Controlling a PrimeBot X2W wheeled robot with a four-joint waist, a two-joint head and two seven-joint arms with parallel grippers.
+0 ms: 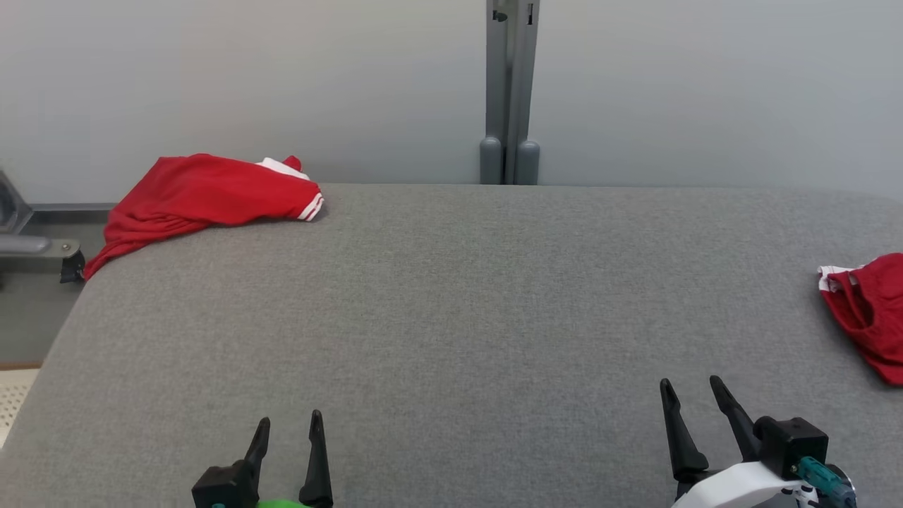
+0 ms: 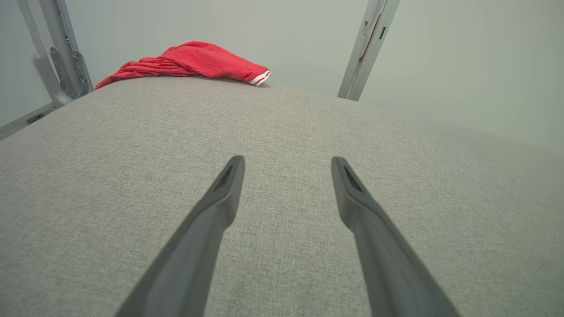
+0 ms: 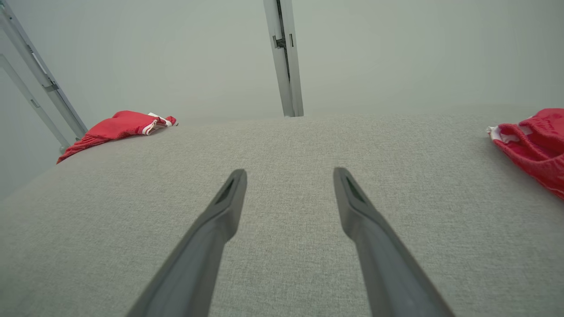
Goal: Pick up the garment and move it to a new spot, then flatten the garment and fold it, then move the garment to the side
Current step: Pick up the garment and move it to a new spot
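A red garment with white-striped trim [image 1: 204, 197] lies bunched at the far left corner of the grey padded table [image 1: 465, 303], part of it drooping over the left edge; it also appears in the left wrist view [image 2: 194, 61] and the right wrist view [image 3: 119, 127]. A second red garment with white trim [image 1: 871, 310] lies at the right edge, cut off by the frame, and is seen again [image 3: 535, 145]. My left gripper [image 1: 289, 423] stands open at the near edge, nothing between its fingers. My right gripper [image 1: 695, 391] is open too, empty, near the front right.
A grey metal post [image 1: 509, 92] rises behind the table's far edge against a pale wall. Metal frame parts [image 1: 32, 243] stand off the left side. The table's left edge curves down toward the floor [image 1: 17, 395].
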